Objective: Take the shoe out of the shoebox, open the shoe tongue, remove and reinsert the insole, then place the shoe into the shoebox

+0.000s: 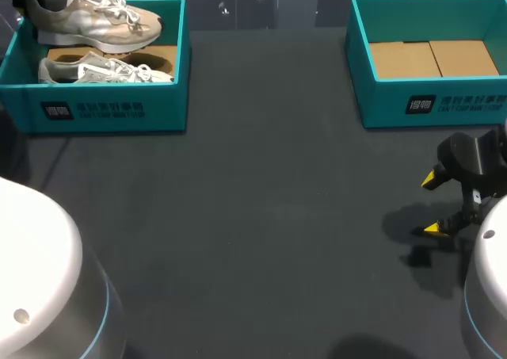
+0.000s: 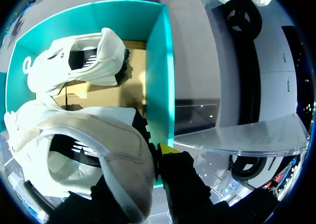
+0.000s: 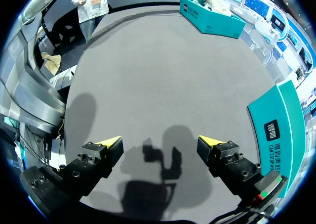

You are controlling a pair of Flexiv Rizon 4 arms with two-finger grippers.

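Clearly the putting-in step is in hand. The pale grey mesh sneaker hangs just above the teal cardboard shoebox, its heel clamped by the left gripper. A matching second sneaker lies inside that shoebox. Well away from it, the right gripper hovers spread wide, empty. Next, I judge, the shoe needs lowering into the shoebox and letting go.

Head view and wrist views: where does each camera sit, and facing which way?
Head view: above and behind, looking down on the table, left shoebox and right shoebox; right arm at its right.
Left wrist view: above the left shoebox, looking in; jaws shut on the raised shoe.
Right wrist view: low, facing across the table; jaws open.
Shared: head and left wrist show the left shoebox.
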